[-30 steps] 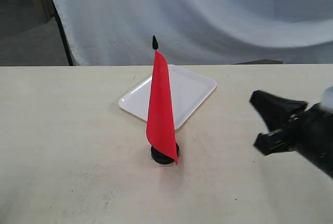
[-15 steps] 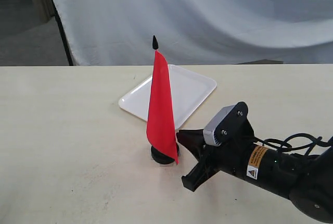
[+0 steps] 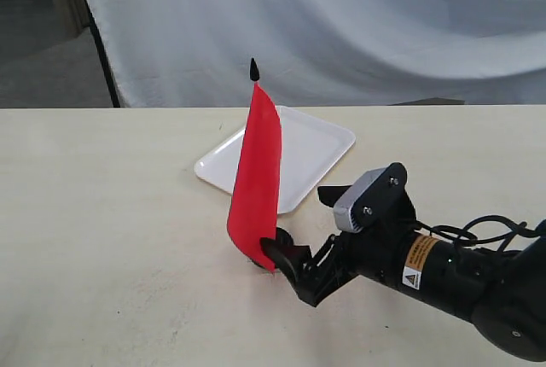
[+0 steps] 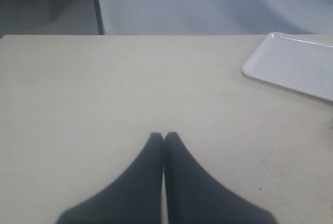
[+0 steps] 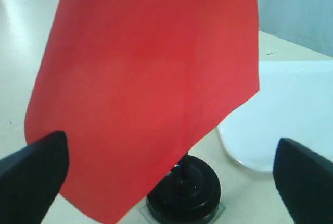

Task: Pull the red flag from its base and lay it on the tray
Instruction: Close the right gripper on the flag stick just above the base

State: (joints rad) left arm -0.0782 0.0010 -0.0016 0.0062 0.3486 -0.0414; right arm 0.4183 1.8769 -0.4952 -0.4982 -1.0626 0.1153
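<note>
Room: a pale backdrop cloth (image 3: 358, 26) hangs behind, with a dark pole (image 3: 103, 51) at its edge.
Surface: cream surface (image 3: 102, 230), matte, faintly scuffed.
Left claw: the left claw (image 4: 164, 136) has its fingers pressed together and holds nothing.
Red flag: the red flag (image 3: 258, 179) stands upright between the right claw's fingers, its cloth hiding most of the stick.
Base: the base (image 5: 183, 195) is under the flag, low between those fingers and half covered by cloth.
Tray: the tray (image 3: 320, 141) lies just beyond the flag from the right claw.
Right claw: the right claw (image 3: 295, 218) is spread wide, gripping nothing.
</note>
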